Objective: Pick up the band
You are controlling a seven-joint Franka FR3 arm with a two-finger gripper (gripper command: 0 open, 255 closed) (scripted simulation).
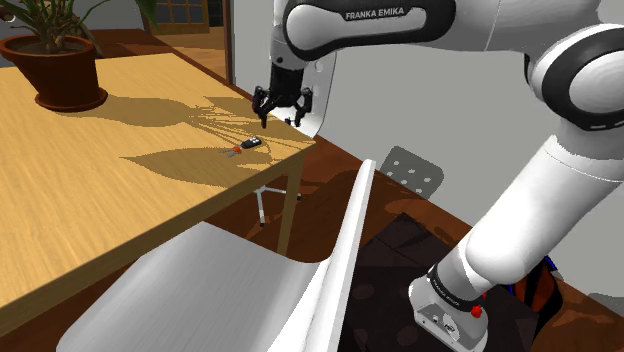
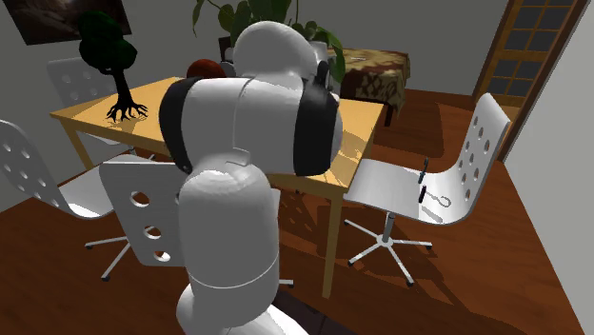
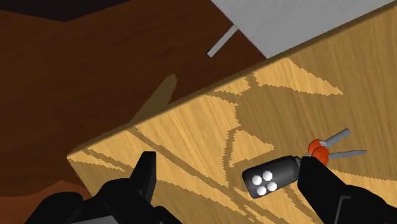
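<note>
1. Table point(image 1: 100, 190): bears the potted plant point(image 1: 58, 70), at 10 o'clock in the shoulder view.
2. Key fob point(image 1: 252, 146) with keys point(image 3: 338, 135): on the table near its corner, at 4 o'clock from the plant.
3. Gripper point(image 1: 283, 120): above that corner, at 1 o'clock from the fob, which lies below its parted fingers.
4. Chair point(image 1: 240, 290): before the table, at 6 o'clock.
5. Second chair point(image 1: 412, 170): beyond the corner, at 2 o'clock from the fob.

One wooden table point(image 1: 80, 190), four white perforated chairs point(image 2: 490, 119), one potted plant point(image 1: 58, 62) in a brown pot, one black key fob point(image 3: 270, 177) and two grey keys point(image 3: 338, 135).
</note>
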